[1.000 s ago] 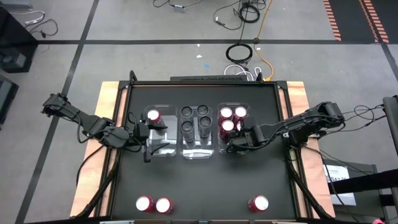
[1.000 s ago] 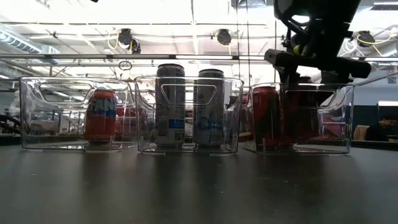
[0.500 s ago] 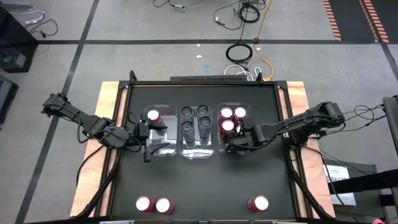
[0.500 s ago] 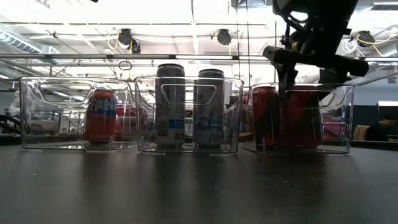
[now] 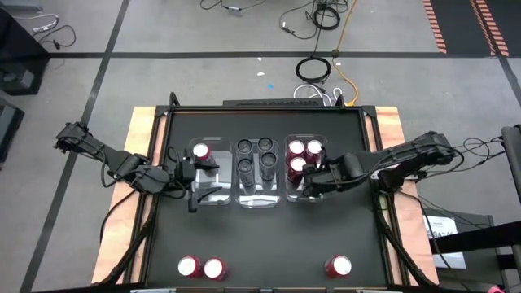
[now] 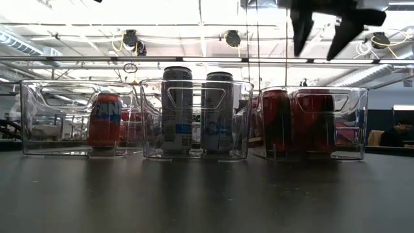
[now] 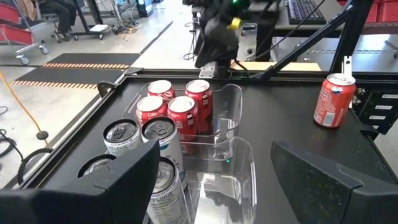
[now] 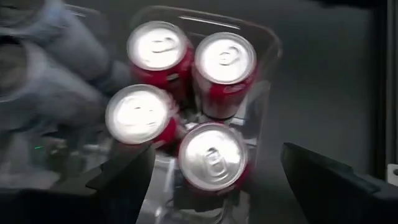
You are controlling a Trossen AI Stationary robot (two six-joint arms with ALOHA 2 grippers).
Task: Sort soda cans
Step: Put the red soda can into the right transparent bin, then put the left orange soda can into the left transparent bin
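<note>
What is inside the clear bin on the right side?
Four red cans stand upright inside the right bin. In the high view, the right arm covers the fourth can.

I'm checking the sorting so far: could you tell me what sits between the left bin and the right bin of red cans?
In the high view, a clear middle bin sits there, holding four dark-topped cans; the low view shows only two of them.

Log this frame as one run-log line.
right gripper: open, empty, above right bin | four red cans inside | left gripper: open, at left bin | loose red cans at front
</note>
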